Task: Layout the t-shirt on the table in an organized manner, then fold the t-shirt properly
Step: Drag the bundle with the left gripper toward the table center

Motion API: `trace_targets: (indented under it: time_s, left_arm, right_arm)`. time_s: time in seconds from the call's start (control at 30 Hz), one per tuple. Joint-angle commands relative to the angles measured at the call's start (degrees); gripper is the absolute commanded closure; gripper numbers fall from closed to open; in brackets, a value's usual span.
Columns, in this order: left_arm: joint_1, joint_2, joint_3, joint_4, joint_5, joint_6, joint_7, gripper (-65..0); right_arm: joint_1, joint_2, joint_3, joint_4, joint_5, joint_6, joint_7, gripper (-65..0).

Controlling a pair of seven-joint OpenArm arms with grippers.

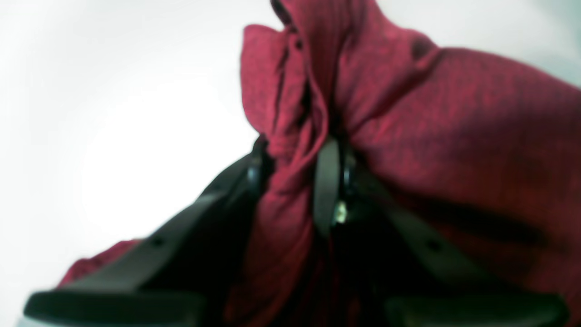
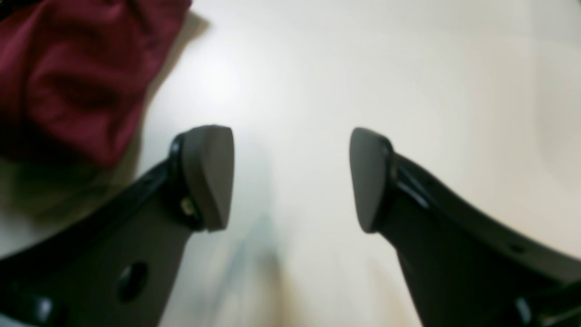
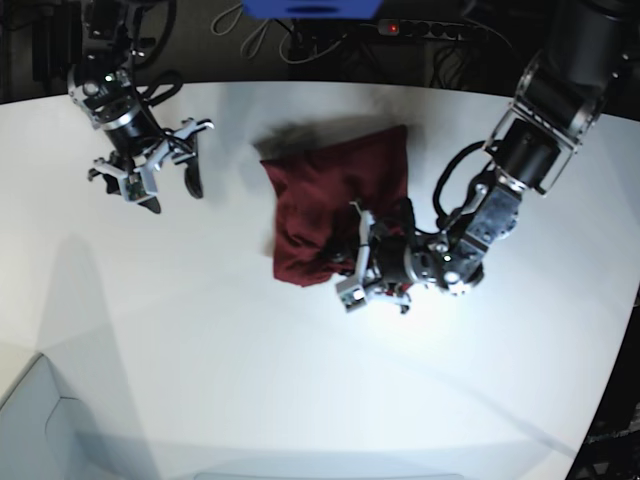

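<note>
The dark maroon t-shirt point(image 3: 335, 205) lies bunched in a rough rectangle on the middle of the white table point(image 3: 250, 370). My left gripper point(image 3: 368, 268) sits low at the shirt's near right corner, shut on a pinched fold of the t-shirt point(image 1: 290, 181); cloth bulges out between and around its black fingers point(image 1: 327, 181). My right gripper point(image 3: 172, 185) hovers over bare table at the far left, well apart from the shirt. It is open, with nothing between its pads point(image 2: 213, 177). An edge of the t-shirt point(image 2: 77, 77) shows at the top left of the right wrist view.
A blue object point(image 3: 310, 8) and cables with a power strip point(image 3: 430, 28) lie beyond the table's far edge. The table's curved front edge point(image 3: 330, 455) runs along the bottom, with a pale surface point(image 3: 40, 430) at the lower left.
</note>
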Motion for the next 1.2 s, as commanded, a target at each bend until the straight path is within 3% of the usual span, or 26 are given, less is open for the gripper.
trace_targets:
  time_s: [0.0,0.3,0.47,0.6,0.73,0.83,1.0,1.17]
  left_arm:
    - [-2.08,0.05,0.83,0.97,0.07,-0.14,-1.76,-0.3]
    - [-3.05,9.9,2.5,0.8,20.99,-0.14,-2.99,-0.5]
    - [-3.05,11.57,2.5,0.89,24.33,-0.14,-2.73,-2.2]
    - [-3.14,11.48,2.41,1.41,24.42,-0.14,-2.73,-17.2]
    - [-3.22,11.22,1.97,1.41,24.42,-0.14,-2.9,-36.9]
    - [-3.22,11.39,-2.42,3.26,24.42,-0.14,-2.9,-49.4]
    - [-3.22,11.39,-8.49,8.8,24.42,-0.14,-2.64,-59.1]
    - [-2.43,11.13,-14.29,15.13,24.42,-0.14,-2.55,-60.5]
  right_arm:
    - [0.19,0.04,1.02,1.2,0.94,0.36,1.72,-39.6]
    - [-1.3,-1.45,5.95,1.2,0.94,0.36,1.72,-39.6]
    - [-1.65,-1.36,5.95,1.2,0.94,0.36,1.81,-39.6]
    - [-2.27,-1.36,5.95,1.29,0.94,0.36,1.9,-39.6]
    - [-2.45,-1.36,5.95,1.29,0.94,0.36,1.99,-39.6]
    - [-2.45,-1.36,5.95,1.29,0.94,0.36,1.99,-39.6]
    - [-3.24,-1.45,5.95,1.29,0.94,0.36,1.99,-39.6]
    - [-4.03,-1.45,5.86,3.4,0.94,0.36,1.99,-39.6]
